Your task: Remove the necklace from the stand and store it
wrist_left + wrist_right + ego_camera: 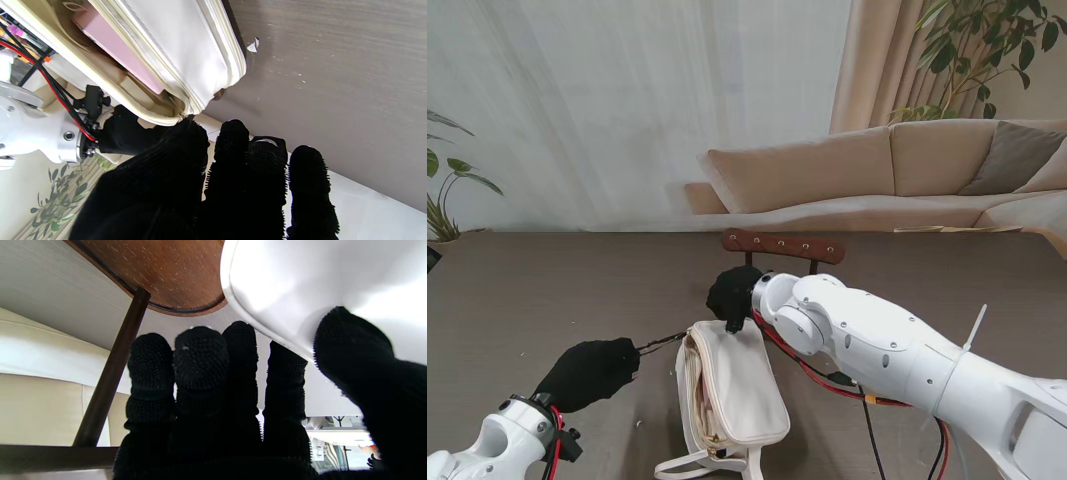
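Note:
A wooden necklace stand [782, 245] rises at the table's middle, its peg bar bare; I see no necklace on it. A white zip bag [732, 390] lies nearer to me, its mouth open on a beige lining with a pink item inside. My right hand [732, 293] pinches the bag's far end, thumb and fingers closed on the white edge [300, 280], close to the stand's base [166, 276]. My left hand [592, 372] is closed on a thin dark strand [659, 342] running to the bag's left corner. Whether that strand is the necklace or a zip pull is unclear.
The bag's strap [687, 465] loops toward me. Red and black cables [827, 385] hang from my right forearm beside the bag. Small white flecks [253, 46] lie on the brown table [547, 290]. A beige sofa [877, 170] stands beyond the far edge.

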